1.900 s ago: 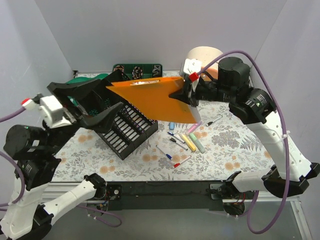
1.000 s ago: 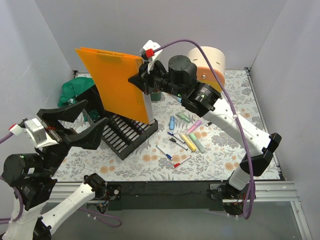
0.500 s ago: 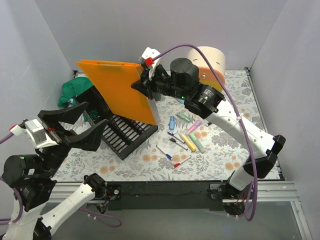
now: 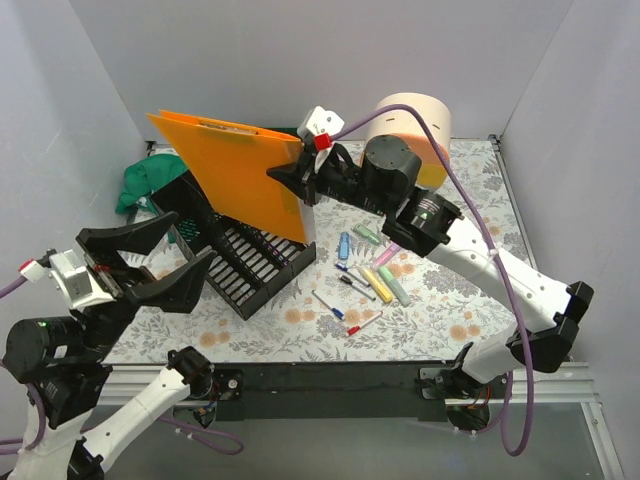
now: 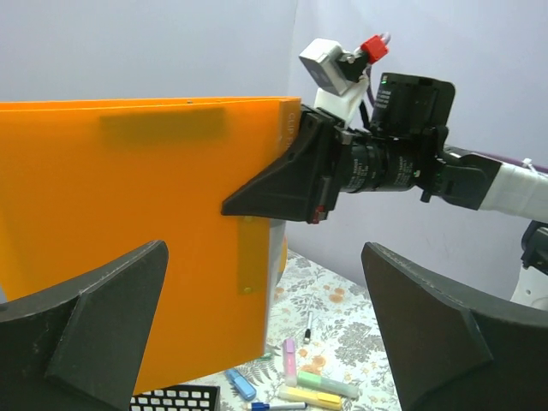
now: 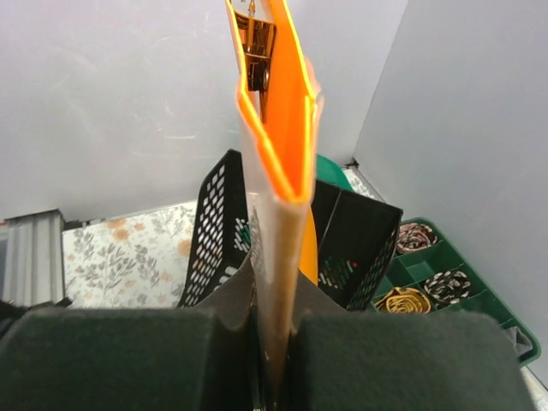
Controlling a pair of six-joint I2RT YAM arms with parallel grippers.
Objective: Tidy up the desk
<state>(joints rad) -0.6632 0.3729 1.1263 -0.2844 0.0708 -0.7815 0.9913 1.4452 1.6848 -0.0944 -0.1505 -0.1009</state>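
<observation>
- The black front rail (image 4: 330, 375) runs along the 6 o'clock edge of the tabletop (image 4: 470, 290). The floral tabletop lies flat and fills the space from this rail back to the far wall.
- The left claw (image 4: 194, 236) hangs at 8 o'clock, above the near left part of the tabletop. Its fingers are spread wide apart with nothing between them. In its own wrist view, the left claw (image 5: 264, 248) faces the broad side of the orange folder (image 5: 128, 240).
- A scatter of pens and highlighters (image 4: 365, 280) lies loose on the tabletop, right of centre toward 4 o'clock.
- The black wire-mesh rack (image 4: 250, 265) sits left of centre at 9 o'clock, tilted, with its slots open upward.
- The right claw (image 4: 290, 175) reaches in from 3 o'clock and is clamped on the right edge of the orange folder (image 4: 240, 175). It holds the folder upright over the rack at 11 o'clock.
- In the right wrist view, the right claw (image 6: 274, 342) pinches the folder's edge (image 6: 295, 111) above the rack (image 6: 218, 214). Whether the folder touches the rack cannot be told.
- A green compartment tray (image 6: 437, 274) lies beyond the rack.
- A green cloth (image 4: 150, 180) lies at 10 o'clock, at the far left.
- A pale round drum (image 4: 415, 115) stands at 1 o'clock.
</observation>
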